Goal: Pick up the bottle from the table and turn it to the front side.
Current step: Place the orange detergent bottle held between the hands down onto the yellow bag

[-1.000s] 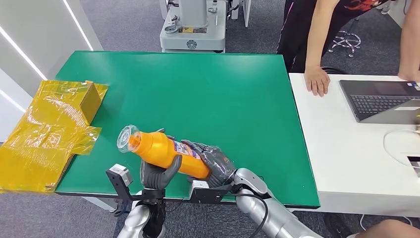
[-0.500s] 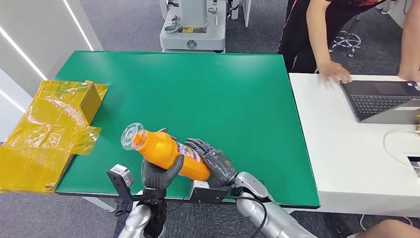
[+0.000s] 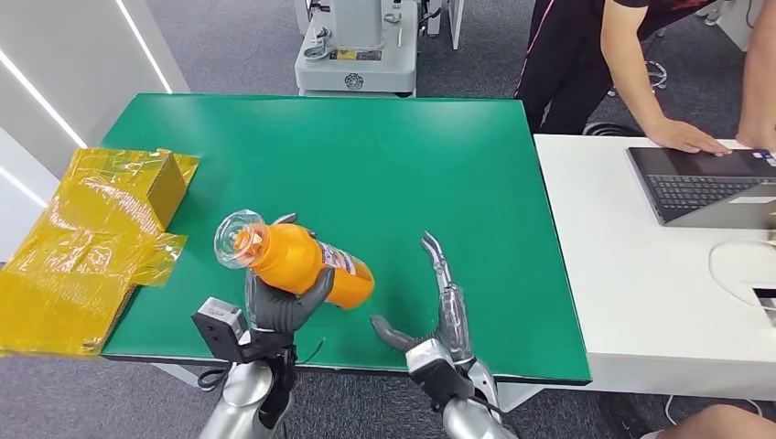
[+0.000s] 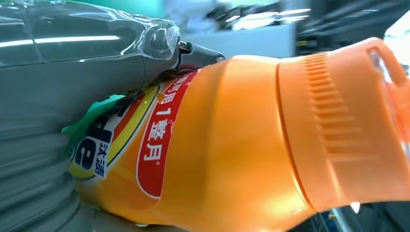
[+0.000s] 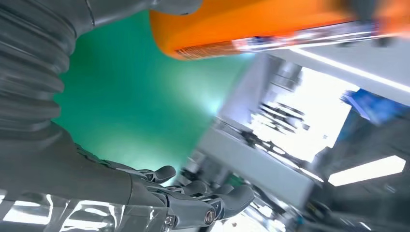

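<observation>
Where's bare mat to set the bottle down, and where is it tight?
The green table is bare across its far half and right side, up to the edge beside the white desk. The near edge is crowded: the left hand holds the bottle there, the open right hand stands just beside it, and the yellow-taped box overlaps the left edge.

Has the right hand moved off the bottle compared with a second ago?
Yes. The right hand has let go of the bottle and swung right along the green table's near edge, fingers spread; the left hand holds it.
</observation>
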Available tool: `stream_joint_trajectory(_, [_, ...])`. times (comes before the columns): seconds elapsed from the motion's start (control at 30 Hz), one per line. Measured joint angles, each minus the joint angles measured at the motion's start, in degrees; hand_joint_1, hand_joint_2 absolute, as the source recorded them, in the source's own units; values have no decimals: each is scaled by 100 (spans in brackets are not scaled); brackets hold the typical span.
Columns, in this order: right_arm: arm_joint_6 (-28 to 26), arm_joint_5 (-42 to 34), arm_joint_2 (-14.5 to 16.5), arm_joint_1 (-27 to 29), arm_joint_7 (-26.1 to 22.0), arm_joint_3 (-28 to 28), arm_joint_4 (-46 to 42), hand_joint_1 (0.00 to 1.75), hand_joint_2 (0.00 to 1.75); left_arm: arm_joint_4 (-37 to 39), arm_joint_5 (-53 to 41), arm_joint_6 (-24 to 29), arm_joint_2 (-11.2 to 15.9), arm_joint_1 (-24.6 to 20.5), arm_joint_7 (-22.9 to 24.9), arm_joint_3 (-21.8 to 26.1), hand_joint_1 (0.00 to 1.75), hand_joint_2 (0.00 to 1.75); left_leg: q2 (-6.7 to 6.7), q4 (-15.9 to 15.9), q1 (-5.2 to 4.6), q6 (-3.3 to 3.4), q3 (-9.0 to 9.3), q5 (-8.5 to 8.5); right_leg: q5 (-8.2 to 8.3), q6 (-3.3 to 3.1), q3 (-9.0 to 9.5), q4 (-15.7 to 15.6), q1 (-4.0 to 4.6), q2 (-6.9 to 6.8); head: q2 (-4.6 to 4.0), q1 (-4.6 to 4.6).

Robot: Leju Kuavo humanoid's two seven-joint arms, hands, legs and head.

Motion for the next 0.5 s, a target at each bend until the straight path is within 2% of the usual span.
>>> stream_joint_trajectory(0.1, [-66, -34, 1, 249, -31, 13, -555, 0, 175, -318, -967, 229, 296, -150, 114, 48, 175, 175, 0, -4, 1, -2, 1, 2, -1, -2, -1, 2, 1, 0, 0, 0])
stream_joint_trajectory(0.23, [23, -93, 1, 449, 12, 14, -1041, 0, 175, -519, -2368, 482, 826, -532, 508, 109, 175, 175, 0, -6, 3, -14, 3, 10, 2, -6, -3, 6, 2, 0, 0, 0])
stream_joint_trajectory(0.37, [149, -110, 1, 582, 62, 2, -1330, 0, 175, -490, -3451, 538, 1344, -1064, 1011, 116, 175, 175, 0, -6, 4, -20, 3, 17, 5, -10, -5, 7, 3, 0, -1, 1])
stream_joint_trajectory(0.5, [245, -71, 2, 666, 118, -39, -1552, 0, 175, -111, -4327, 459, 1870, -1795, 1432, 59, 175, 175, 1, -5, 5, -24, 3, 23, 9, -15, -6, 9, 3, 2, 0, 1])
